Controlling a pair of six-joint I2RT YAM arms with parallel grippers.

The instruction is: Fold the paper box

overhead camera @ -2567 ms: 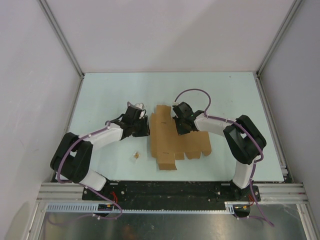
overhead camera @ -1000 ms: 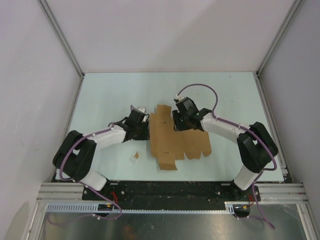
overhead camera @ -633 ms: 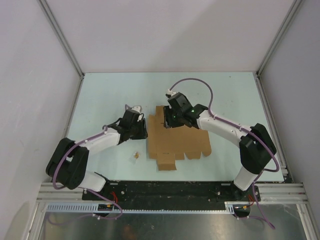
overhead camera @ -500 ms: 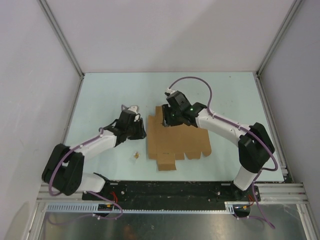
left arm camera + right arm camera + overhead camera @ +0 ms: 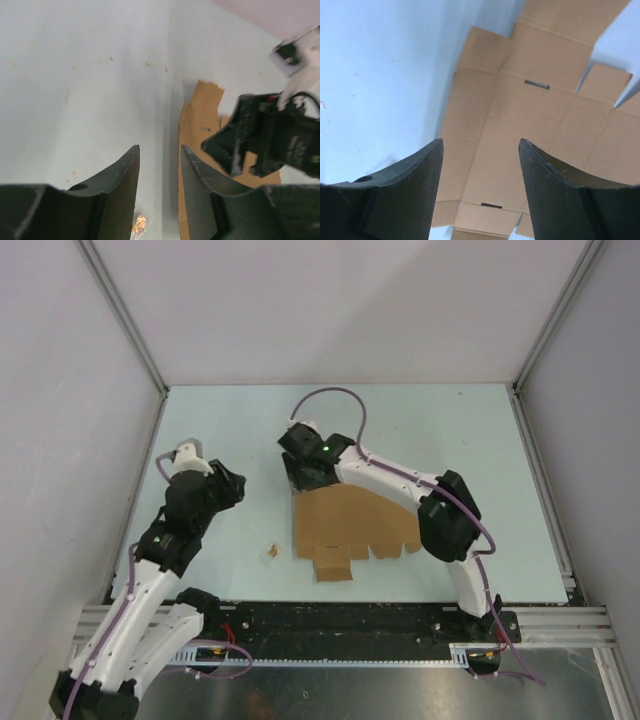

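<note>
The paper box [image 5: 350,525] is a flat brown die-cut sheet lying on the pale table, with tabs along its near edge. My right gripper [image 5: 300,478] hangs open over the sheet's far left corner and hides that corner from above. In the right wrist view its fingers [image 5: 480,145] stand wide apart above the cardboard [image 5: 530,115], with nothing between them. My left gripper [image 5: 232,487] is raised off the table to the left of the sheet, apart from it. Its fingers [image 5: 160,150] are open and empty, with the sheet's left edge [image 5: 197,120] beyond them.
A tiny brown scrap [image 5: 271,551] lies on the table just left of the sheet's near corner, also below the left fingers [image 5: 139,223]. Grey walls and metal posts close in the table on three sides. The right arm's black wrist [image 5: 270,135] shows over the sheet.
The left arm has pulled back to the left and lifted away from the sheet. The right gripper has slid left along the sheet's far edge and opened wider.
</note>
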